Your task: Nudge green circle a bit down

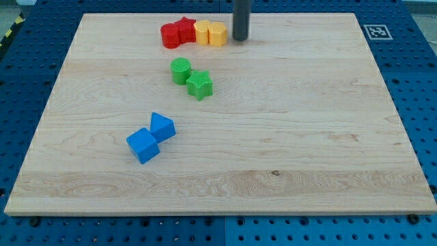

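Observation:
The green circle (180,70) sits on the wooden board (307,137) in the upper middle. A green star (200,84) touches it at its lower right. My tip (240,39) is at the view's top, right of the yellow blocks, well up and to the right of the green circle, not touching it.
A row at the top holds a red circle (169,36), a red star (185,29), a yellow block (203,32) and a yellow hexagon-like block (218,33). Two blue blocks (162,127) (143,145) touch at lower left. A fiducial tag (375,31) is at top right.

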### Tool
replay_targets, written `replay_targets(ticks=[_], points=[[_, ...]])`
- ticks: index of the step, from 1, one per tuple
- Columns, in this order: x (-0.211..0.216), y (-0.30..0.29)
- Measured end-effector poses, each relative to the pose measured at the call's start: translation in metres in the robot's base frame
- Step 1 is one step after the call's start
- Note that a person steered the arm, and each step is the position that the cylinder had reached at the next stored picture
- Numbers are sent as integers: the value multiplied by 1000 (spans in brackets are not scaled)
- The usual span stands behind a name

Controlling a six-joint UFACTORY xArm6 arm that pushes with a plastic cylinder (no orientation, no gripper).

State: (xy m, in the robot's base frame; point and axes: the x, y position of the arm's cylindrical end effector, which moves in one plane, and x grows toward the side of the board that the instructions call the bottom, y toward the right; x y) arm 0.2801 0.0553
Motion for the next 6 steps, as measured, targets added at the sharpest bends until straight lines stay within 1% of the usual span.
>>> replay_targets(ticks=[2, 3, 4, 5, 6], points=[[12, 11], [48, 17], [67, -46], [62, -122], [35, -184]])
